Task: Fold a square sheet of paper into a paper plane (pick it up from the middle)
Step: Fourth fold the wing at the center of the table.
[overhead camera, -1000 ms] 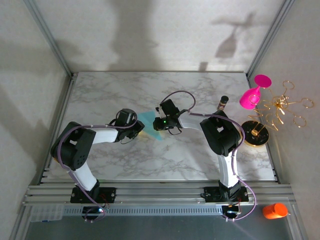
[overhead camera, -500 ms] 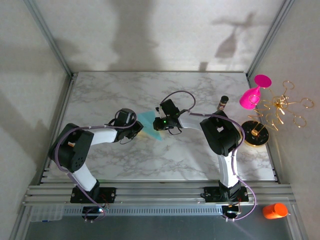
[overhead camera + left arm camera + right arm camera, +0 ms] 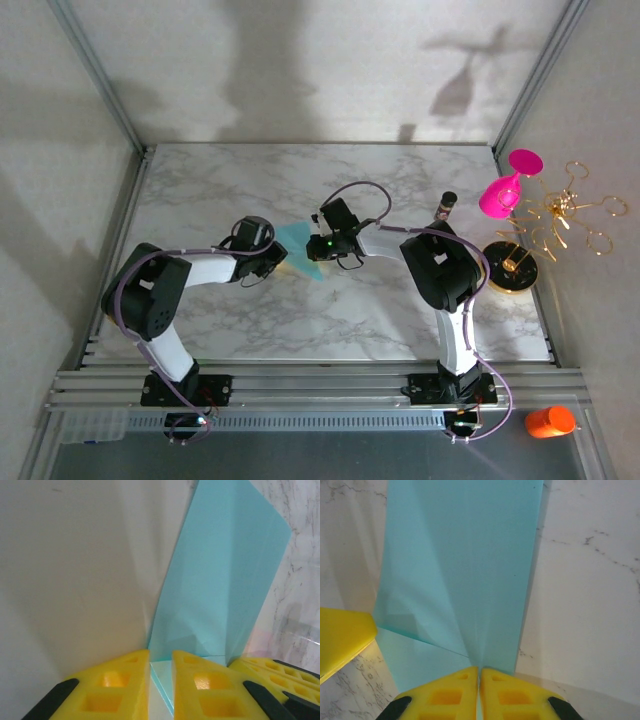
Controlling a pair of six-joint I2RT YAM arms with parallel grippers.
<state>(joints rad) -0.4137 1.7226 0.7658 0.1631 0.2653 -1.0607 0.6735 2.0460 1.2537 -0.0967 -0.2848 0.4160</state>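
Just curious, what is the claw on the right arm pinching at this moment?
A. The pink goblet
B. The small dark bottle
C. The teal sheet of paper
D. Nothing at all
C: the right wrist view shows the right claw clamped shut on the edge of the teal paper, while the pink goblet is far off at the table's right side, untouched.

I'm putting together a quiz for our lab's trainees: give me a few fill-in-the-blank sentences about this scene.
The right gripper is ___ on the teal paper. The goblet beside the gold rack is ___. The table has a ___-patterned top. The left gripper has ___ fingers.
Missing: shut; pink; marble; yellow.
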